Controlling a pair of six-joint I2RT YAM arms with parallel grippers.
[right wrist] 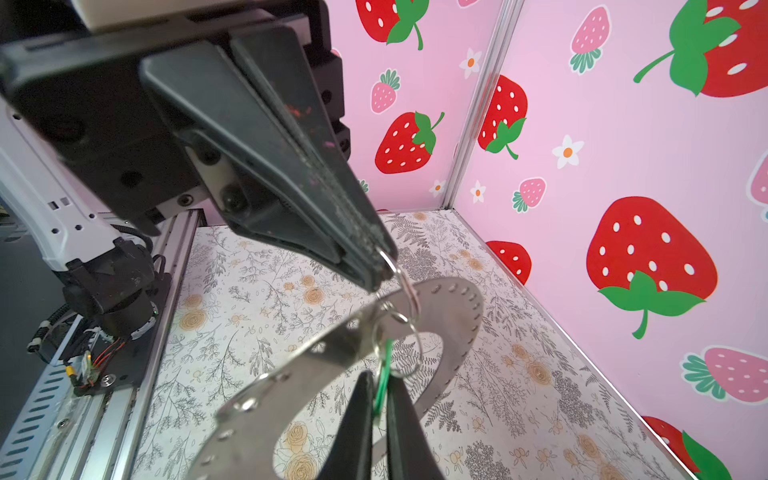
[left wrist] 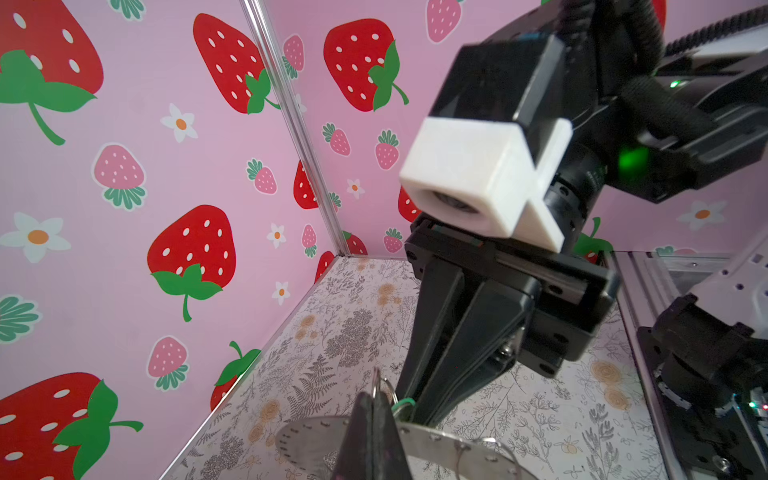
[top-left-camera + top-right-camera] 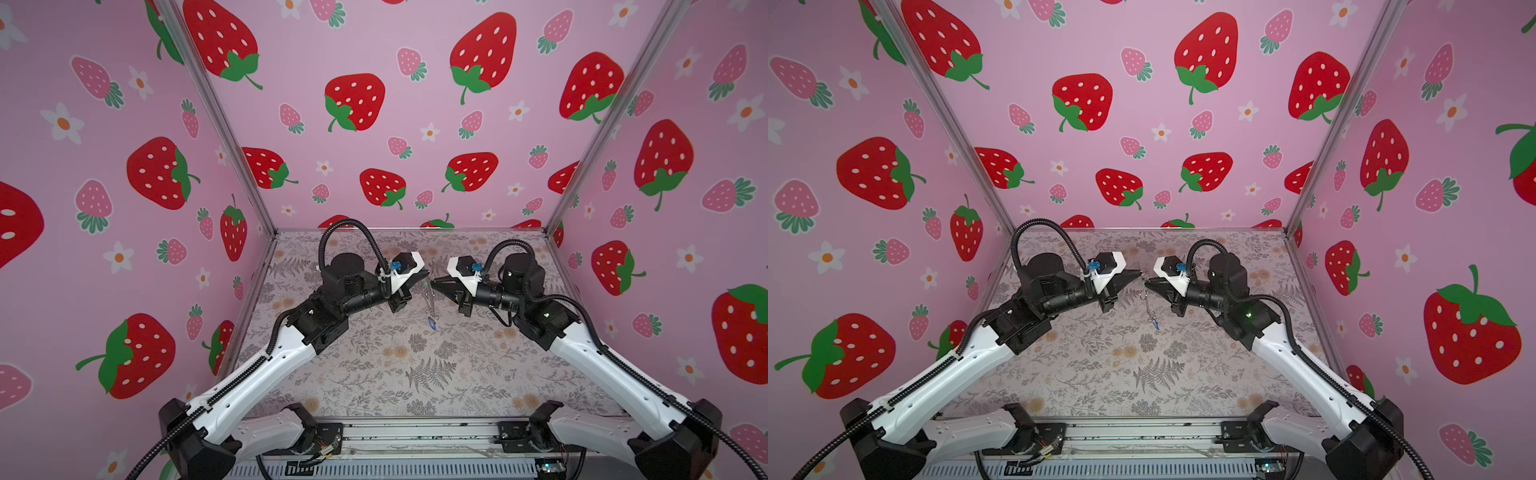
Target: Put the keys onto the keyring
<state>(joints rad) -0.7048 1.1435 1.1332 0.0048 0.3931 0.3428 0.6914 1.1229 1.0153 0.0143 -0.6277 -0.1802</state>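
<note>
The keyring (image 1: 457, 316), a flat grey metal ring with small holes, hangs in the air between the two arms, and shows edge-on in both top views (image 3: 430, 305) (image 3: 1150, 305). My left gripper (image 2: 376, 399) is shut on a small wire loop (image 1: 401, 282) linked to it. My right gripper (image 1: 380, 399) is shut on the green key (image 1: 383, 380), right beside the left fingertips (image 3: 428, 275). The green key also shows in the left wrist view (image 2: 405, 402). The blue key (image 3: 433, 323) (image 3: 1156, 325) dangles at the keyring's lower end.
A floral-patterned table (image 3: 415, 374) lies under the grippers, and pink strawberry walls (image 3: 374, 124) close it in on three sides. A metal rail with cables (image 3: 415, 436) runs along the front edge between the arm bases.
</note>
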